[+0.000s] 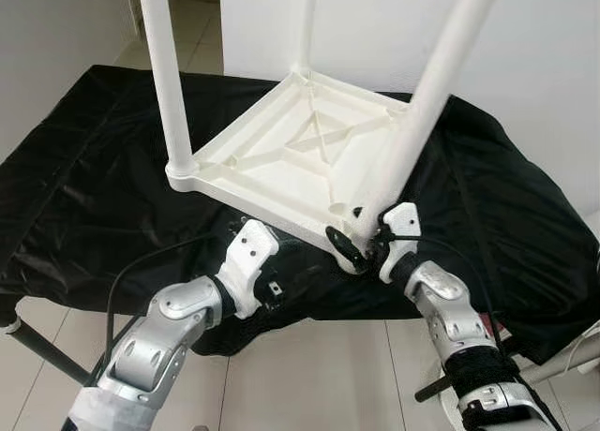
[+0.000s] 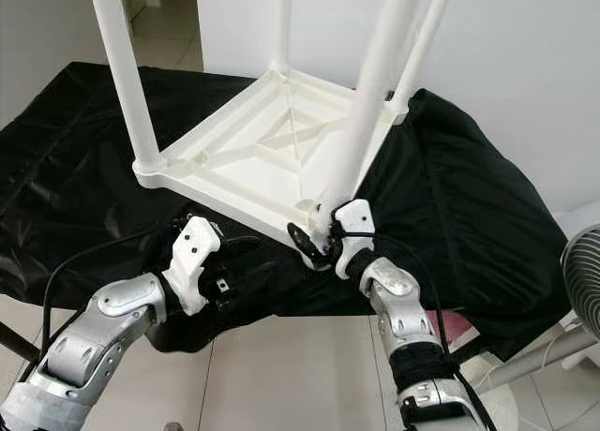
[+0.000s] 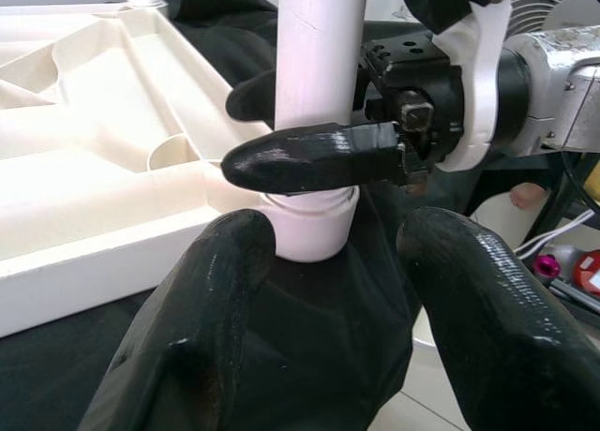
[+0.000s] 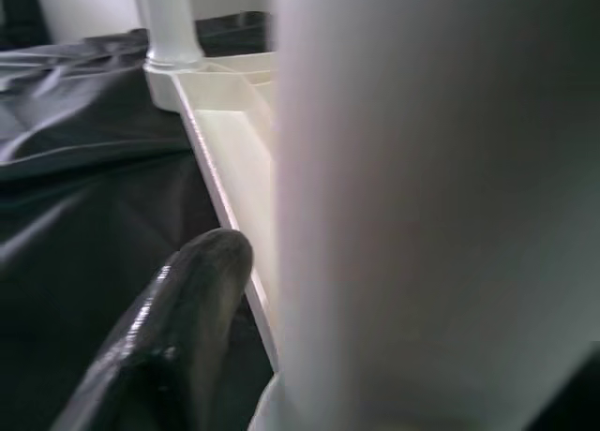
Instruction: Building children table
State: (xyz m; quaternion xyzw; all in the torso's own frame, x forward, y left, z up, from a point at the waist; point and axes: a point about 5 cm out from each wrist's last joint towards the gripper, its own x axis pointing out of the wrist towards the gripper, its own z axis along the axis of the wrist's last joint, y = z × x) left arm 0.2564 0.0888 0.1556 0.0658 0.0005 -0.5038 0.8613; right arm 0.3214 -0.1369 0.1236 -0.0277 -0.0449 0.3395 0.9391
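The right gripper (image 1: 364, 246) squeezes the near leg (image 1: 417, 122) low down. The left gripper (image 3: 328, 290) waits open. The white table (image 1: 281, 159) looks light, hard and smooth, so hold low.

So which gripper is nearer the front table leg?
Right. The right gripper clamps the front table leg at its base; the left gripper sits open beside it, apart.

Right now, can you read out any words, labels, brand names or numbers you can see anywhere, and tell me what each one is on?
None: no readable text shows.
White table top, upside down on the black cloth: bare moulded plastic, no lettering.
Leg held by the right gripper: plain white.
Left gripper fingers: plain black.
Small red item in the left wrist view: too blurred to tell whether it is marked.
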